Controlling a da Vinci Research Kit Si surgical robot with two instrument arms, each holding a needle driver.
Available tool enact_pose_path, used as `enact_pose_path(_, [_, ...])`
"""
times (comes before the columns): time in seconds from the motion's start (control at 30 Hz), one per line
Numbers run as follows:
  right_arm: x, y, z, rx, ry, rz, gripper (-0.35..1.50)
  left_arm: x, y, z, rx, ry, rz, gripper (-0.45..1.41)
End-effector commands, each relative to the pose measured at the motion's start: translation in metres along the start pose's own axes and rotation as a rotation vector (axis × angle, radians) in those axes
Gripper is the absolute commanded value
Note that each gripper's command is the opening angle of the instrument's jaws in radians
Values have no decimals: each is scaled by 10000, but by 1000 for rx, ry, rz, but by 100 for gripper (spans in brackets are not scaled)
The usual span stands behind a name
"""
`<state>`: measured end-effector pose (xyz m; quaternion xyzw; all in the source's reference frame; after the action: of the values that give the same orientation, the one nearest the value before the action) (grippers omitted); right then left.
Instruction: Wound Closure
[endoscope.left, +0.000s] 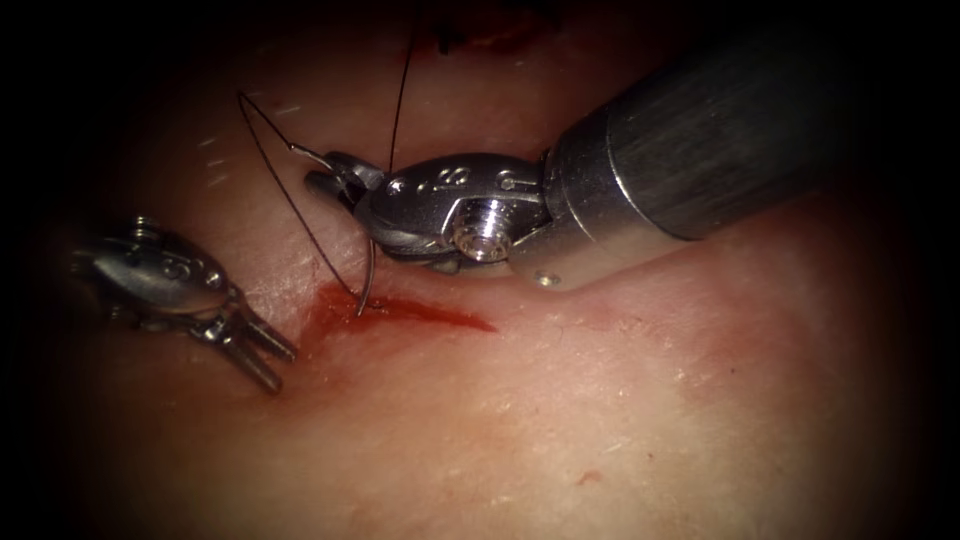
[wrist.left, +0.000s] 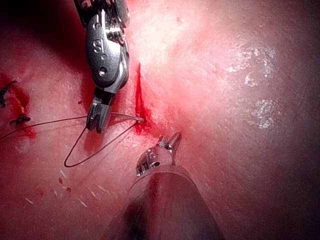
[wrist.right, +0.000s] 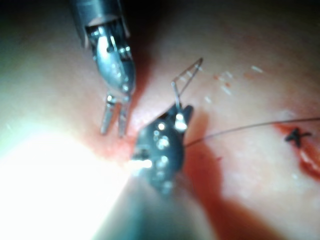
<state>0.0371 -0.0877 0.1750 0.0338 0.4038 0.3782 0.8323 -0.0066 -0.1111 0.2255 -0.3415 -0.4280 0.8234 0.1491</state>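
Observation:
The tissue (endoscope.left: 560, 420) carries a short red cut (endoscope.left: 420, 314). My right tool (endoscope.left: 322, 176) comes in from the right, jaws shut on the curved needle (endoscope.left: 368, 275) near its tail end. The needle arcs down and its tip touches the left end of the cut; whether it has entered I cannot tell. Dark thread (endoscope.left: 270, 160) loops from the needle's tail up and back down toward the cut. Left of the cut, my left tool (endoscope.left: 268, 362) stands open and holds nothing. The left wrist view shows the left tool (wrist.left: 167, 145), the right tool (wrist.left: 99, 117), the needle (wrist.left: 125, 116) and the cut (wrist.left: 138, 95).
A second strand of thread (endoscope.left: 403, 80) runs up and away past the right tool. Earlier stitches with cut ends (wrist.left: 17, 120) sit on a red patch beyond the cut, and a dark knot (wrist.right: 296, 136) lies further along. The right tool's thick shaft (endoscope.left: 700, 140) crosses the upper right.

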Motion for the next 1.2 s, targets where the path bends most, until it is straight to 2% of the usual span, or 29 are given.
enact_pose_path(0.03, [-6, -14, 2, 5, 2, 17, -35, 1, 10, 17, -7, 7, -4, 36])
enact_pose_path(0.67, [-10, -13, -7, 14, 65, 330, -35, -2, 16, 24, -1, 40, 0, 30])
enact_pose_path(0.9, [-10, -13, -8, 16, 75, 385, -35, -6, 17, 29, 4, 46, 0, 30])
enact_pose_path(1.2, [-17, -14, 0, 85, 79, 525, -35, -8, 17, 30, 6, 46, 12, 29])
